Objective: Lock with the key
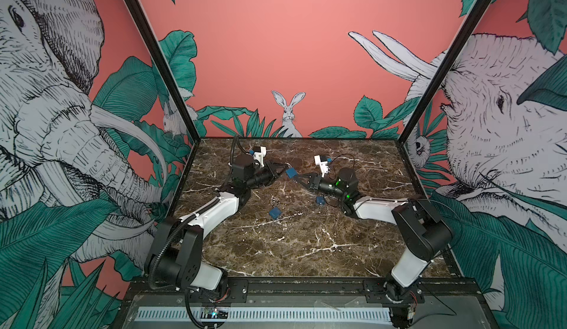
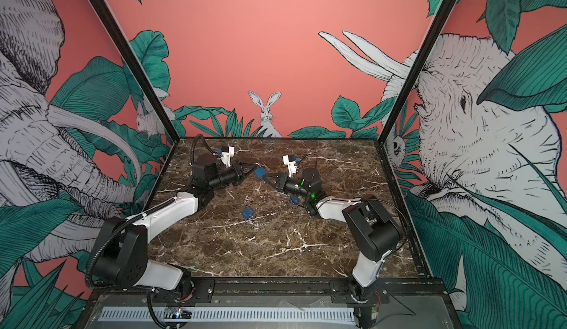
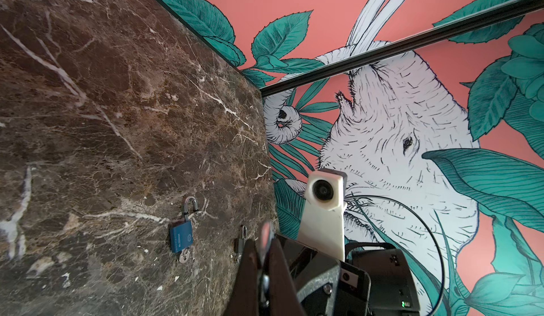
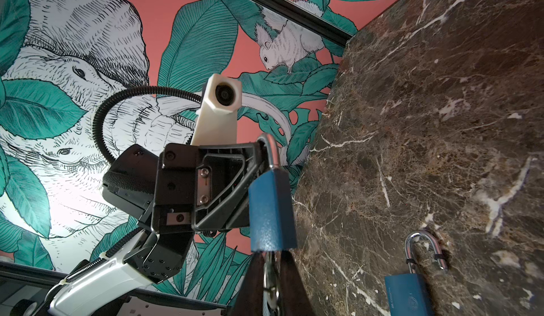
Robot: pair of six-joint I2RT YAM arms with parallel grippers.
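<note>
**Fig.** Blue padlock [image 4: 272, 208], held clear of the desk [image 1: 306, 244] between my two grippers.

- **Shackle end:** my left gripper [image 3: 263, 241] is pressed together on the padlock's steel shackle [image 4: 273, 146].
- **Keyhole end:** my right gripper [image 4: 270, 257] is closing on the key [image 4: 268, 270]. The key ring [image 4: 269, 288] hangs beyond the key.
- **Hidden:** my left fingers cover the point where the shackle would seat, so I cannot tell if it is closed.
- **On the desk:** a spare padlock [image 1: 275, 212] and a second spare padlock [image 1: 321, 201] lie nearer my arm bases than the held padlock.

**Handling, as I judge it:** the padlock is rigid metal, compact and dense. Its painted body and polished shackle are likely slippery. I would hold it by the shackle or the flat body faces. I would hold the key by its flat bow, so that turning it does not twist it out of my grip.
</note>
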